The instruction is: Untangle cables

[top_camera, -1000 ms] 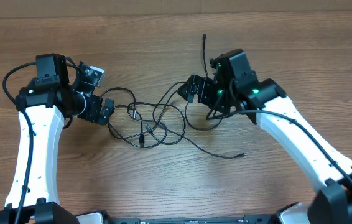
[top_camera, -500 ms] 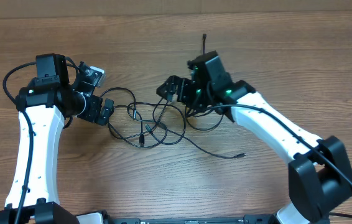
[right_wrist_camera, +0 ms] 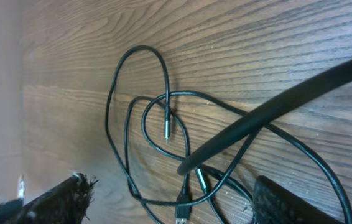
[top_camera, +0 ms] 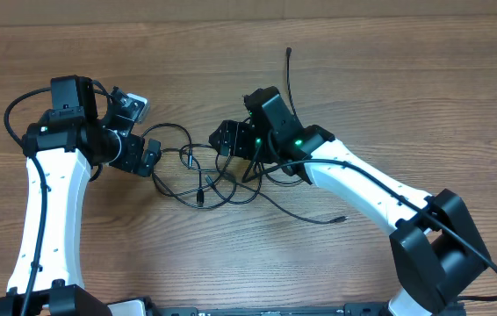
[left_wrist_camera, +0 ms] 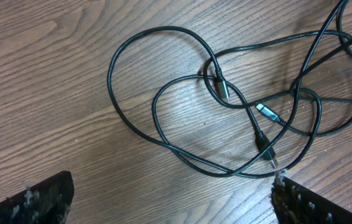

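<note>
The cables (top_camera: 222, 180) are spread in overlapping loops on the middle of the surface (top_camera: 389, 88). The left fingers (top_camera: 150, 158) are placed just beside the left end of the tangle, and the right fingers (top_camera: 225, 139) over its far side. One strand (top_camera: 288, 63) is stretched toward the far edge. A plug end (top_camera: 341, 218) is laid apart from the loops, toward the near right corner.

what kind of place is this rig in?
Likely a robotics lab bench: bare wood-grain table, left arm and right arm based at its near edge, a tangle of cables between them. Little of the room shows.
</note>
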### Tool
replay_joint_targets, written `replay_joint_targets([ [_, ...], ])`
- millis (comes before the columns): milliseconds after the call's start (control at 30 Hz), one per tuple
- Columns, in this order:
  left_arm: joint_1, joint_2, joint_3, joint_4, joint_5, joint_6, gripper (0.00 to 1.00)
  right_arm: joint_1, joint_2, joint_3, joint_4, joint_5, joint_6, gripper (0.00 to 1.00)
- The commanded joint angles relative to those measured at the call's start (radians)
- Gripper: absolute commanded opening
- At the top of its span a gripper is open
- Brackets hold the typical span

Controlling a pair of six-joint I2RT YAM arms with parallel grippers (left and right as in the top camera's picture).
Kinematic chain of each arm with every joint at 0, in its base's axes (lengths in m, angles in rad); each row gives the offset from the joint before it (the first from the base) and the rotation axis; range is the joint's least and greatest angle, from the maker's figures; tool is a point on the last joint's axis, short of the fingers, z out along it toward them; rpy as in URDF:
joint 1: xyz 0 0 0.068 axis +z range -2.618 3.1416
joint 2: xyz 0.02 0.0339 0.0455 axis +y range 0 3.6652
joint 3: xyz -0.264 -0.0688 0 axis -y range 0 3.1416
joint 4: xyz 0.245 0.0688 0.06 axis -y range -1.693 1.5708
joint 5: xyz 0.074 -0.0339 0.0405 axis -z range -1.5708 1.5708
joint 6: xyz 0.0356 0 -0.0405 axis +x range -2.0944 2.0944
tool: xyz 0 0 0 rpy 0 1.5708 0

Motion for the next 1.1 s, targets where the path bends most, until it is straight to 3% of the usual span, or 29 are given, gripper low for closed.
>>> replay_joint_targets([
  [0,0.005,0.006,0.011,0.001,-0.002,0.016,1.00,0.008,0.002,0.000,0.004,0.085,0.000,0.75],
  [333,0.005,0.006,0.011,0.001,-0.002,0.016,1.00,0.008,0.004,0.000,-0.057,0.084,0.000,0.44],
  [733,0.005,0.006,0.011,0.001,-0.002,0.016,1.00,0.008,0.004,0.000,-0.063,0.084,0.000,0.40],
  [1067,0.005,0.006,0.011,0.001,-0.002,0.016,1.00,0.008,0.004,0.000,-0.063,0.084,0.000,0.24],
])
